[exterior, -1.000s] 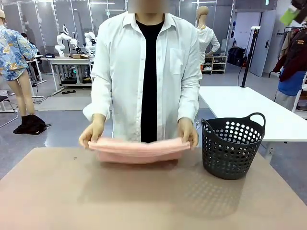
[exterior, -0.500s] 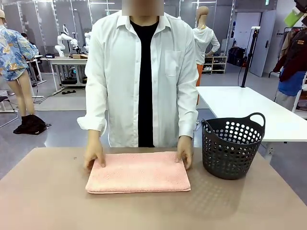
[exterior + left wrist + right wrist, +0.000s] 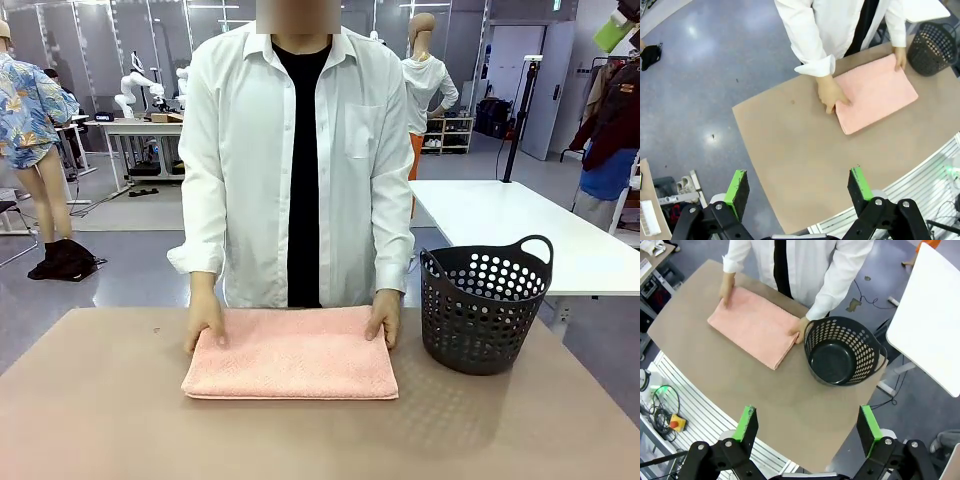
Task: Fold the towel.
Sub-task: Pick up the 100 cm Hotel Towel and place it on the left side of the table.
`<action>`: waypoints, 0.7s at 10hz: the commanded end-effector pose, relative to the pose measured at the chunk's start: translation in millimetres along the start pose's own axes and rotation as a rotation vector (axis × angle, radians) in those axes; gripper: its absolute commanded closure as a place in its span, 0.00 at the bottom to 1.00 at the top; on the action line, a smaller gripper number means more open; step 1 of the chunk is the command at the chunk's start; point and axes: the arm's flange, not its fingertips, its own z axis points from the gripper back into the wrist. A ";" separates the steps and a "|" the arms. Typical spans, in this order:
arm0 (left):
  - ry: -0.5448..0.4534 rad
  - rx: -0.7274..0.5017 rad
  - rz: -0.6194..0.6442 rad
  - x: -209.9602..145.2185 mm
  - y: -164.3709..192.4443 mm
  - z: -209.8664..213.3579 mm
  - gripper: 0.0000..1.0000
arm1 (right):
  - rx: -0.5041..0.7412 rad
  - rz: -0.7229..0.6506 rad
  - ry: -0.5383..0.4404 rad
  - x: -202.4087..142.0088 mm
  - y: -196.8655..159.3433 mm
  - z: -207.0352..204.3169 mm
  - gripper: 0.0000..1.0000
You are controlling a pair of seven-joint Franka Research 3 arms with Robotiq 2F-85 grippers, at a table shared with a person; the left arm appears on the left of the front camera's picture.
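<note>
Step in hand (judged): pressing the fold flat. Done well, the palms sweep outward from the middle, the edges stay in line, and the corners stay pinned so the layers do not creep.
Left end effector [image 3: 797, 175]: jaws wide, green pads empty, high above the counter.
Right end effector [image 3: 807, 412]: likewise spread wide and holding nothing.
Counter [image 3: 120, 420]: tan, bare on the robot's side.
Towel [image 3: 290, 355]: salmon-pink, folded to a flat rectangle on the counter's far half. It lies well apart from both end effectors, below and beyond their fingertips.
Person's hands: one hand [image 3: 205, 322] and the other hand [image 3: 384, 318] rest on the towel's far corners.
Basket [image 3: 485, 310]: dark, perforated, upright and empty, just beside the towel.
</note>
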 end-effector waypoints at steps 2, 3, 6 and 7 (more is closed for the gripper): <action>0.012 -0.007 0.008 1.3 0.2 3.8 0.00 | -0.002 -0.004 0.014 0.7 -1.4 1.9 0.00; 0.012 -0.007 0.008 1.3 0.2 3.8 0.00 | -0.002 -0.004 0.014 0.7 -1.4 1.9 0.00; 0.012 -0.007 0.008 1.3 0.2 3.8 0.00 | -0.002 -0.004 0.014 0.7 -1.4 1.9 0.00; 0.012 -0.007 0.008 1.3 0.2 3.8 0.00 | -0.002 -0.004 0.014 0.7 -1.4 1.9 0.00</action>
